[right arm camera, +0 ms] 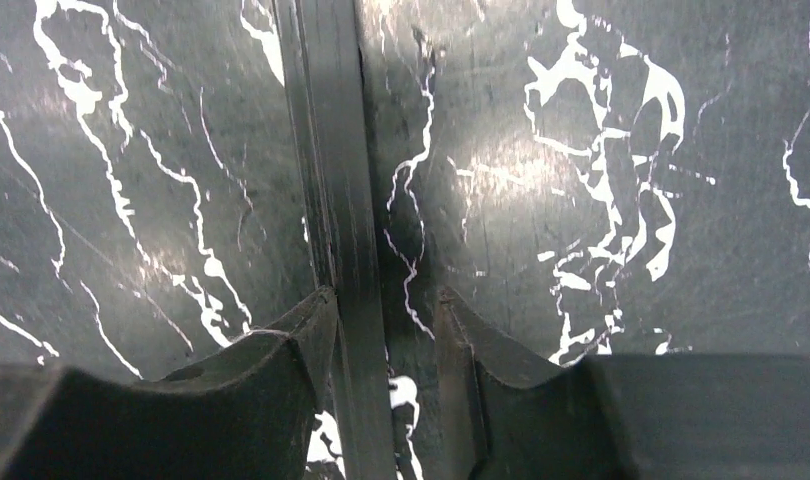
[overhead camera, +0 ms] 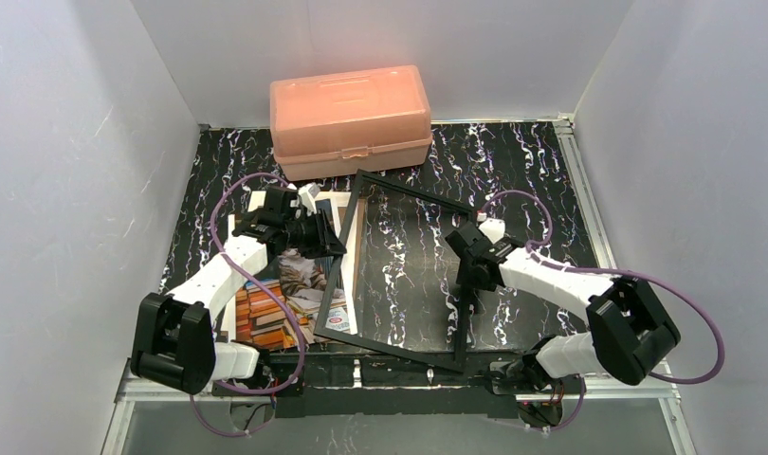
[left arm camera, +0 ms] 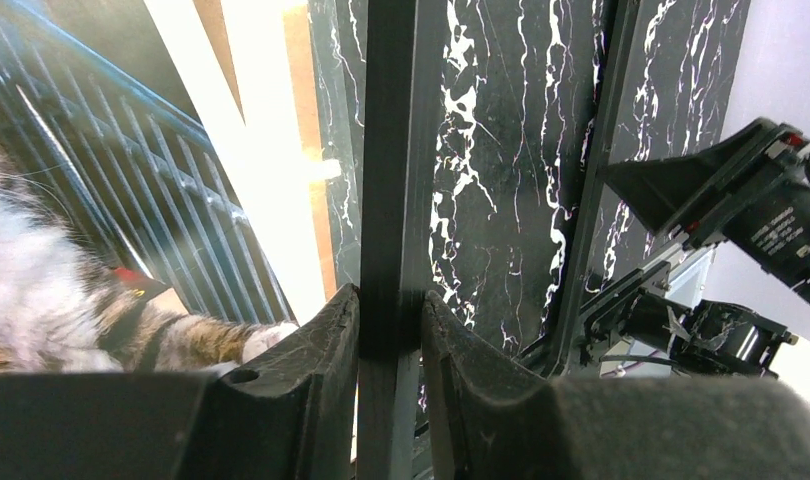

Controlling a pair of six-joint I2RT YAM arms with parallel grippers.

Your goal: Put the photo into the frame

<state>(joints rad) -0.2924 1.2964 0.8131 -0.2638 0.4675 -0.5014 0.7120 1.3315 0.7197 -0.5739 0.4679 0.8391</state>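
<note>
Here, left end effector [left arm camera: 391, 312] clamped on frame [left arm camera: 386, 150] edge, right end effector [right arm camera: 383, 335] apart astride opposite edge, photo [overhead camera: 266, 318] underneath.

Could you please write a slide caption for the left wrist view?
Left claw clamps one rail of the black frame, the cat photo lying alongside.

r claw [right arm camera: 384, 302] astride frame [right arm camera: 336, 180], gap one side

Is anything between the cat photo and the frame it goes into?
Nothing visible: one rail of the frame crosses the photo at its edge. The left arm reaches over the photo, its pincer shut on that rail.
</note>
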